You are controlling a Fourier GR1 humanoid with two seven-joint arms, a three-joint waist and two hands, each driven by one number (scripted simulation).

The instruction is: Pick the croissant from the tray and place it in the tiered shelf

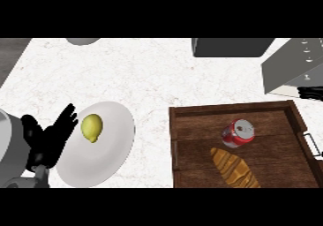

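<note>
The golden-brown croissant (236,170) lies in the near part of the wooden tray (229,109), at the lower right. A grey tiered shelf (291,66) stands past the tray's far right corner. My left hand (50,139) rests open at the lower left, fingers up, beside a white plate and far from the croissant. Of my right hand (314,93) only a black bit shows at the right edge, between the shelf and the tray's far corner. It touches nothing that I can see.
A red soda can (239,133) stands upright in the tray just beyond the croissant. A lemon (92,128) sits on the white plate (115,150). A dark grey box (232,46) and a grey rounded object (83,41) stand at the far edge.
</note>
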